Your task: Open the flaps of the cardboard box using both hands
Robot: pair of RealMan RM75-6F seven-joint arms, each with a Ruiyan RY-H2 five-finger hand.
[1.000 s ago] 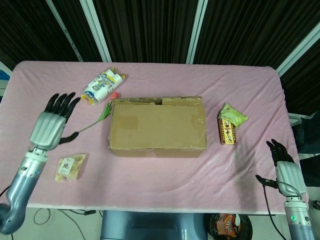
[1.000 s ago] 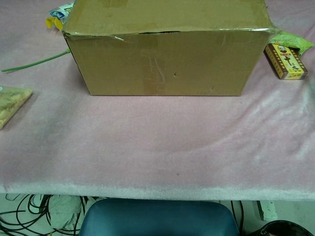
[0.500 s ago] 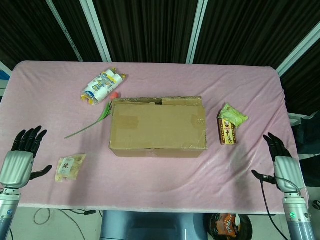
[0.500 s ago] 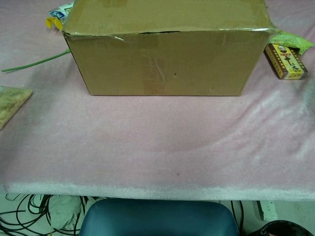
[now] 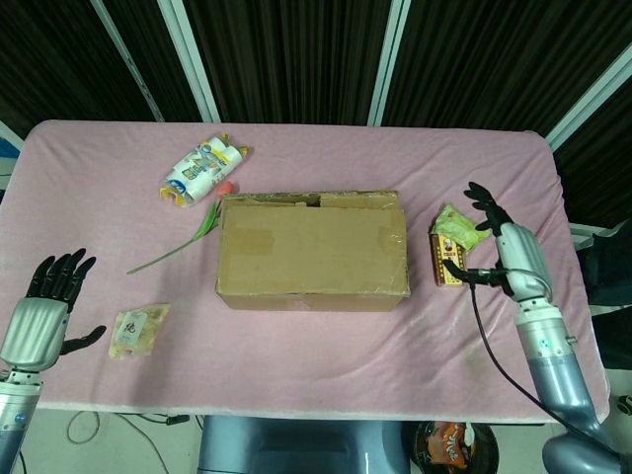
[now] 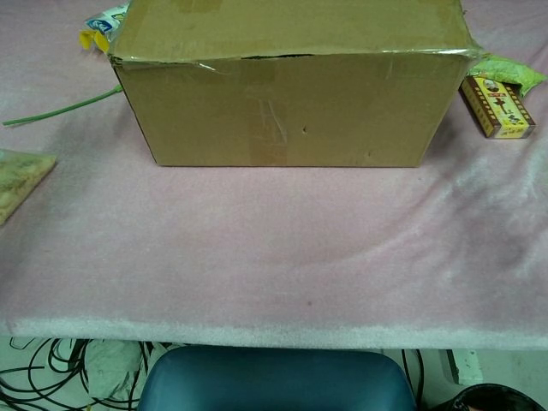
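The brown cardboard box (image 5: 312, 250) sits mid-table with its top flaps closed; a small gap shows along its far top edge. The chest view shows its front wall (image 6: 287, 107) and a slit under the top flap. My left hand (image 5: 41, 311) hovers at the table's near left corner, fingers spread, holding nothing. My right hand (image 5: 509, 248) is raised to the right of the box, over the small snack items, fingers spread and empty. Neither hand touches the box. Neither hand appears in the chest view.
A red-and-yellow small box (image 5: 448, 260) and a green packet (image 5: 461, 228) lie right of the cardboard box. A white snack bag (image 5: 203, 168) and a flower with green stem (image 5: 188, 237) lie at the left. A pale packet (image 5: 139, 328) sits near my left hand.
My right hand has moved up and inward from the near right table edge to beside the box. My left hand has barely shifted after dropping back earlier.
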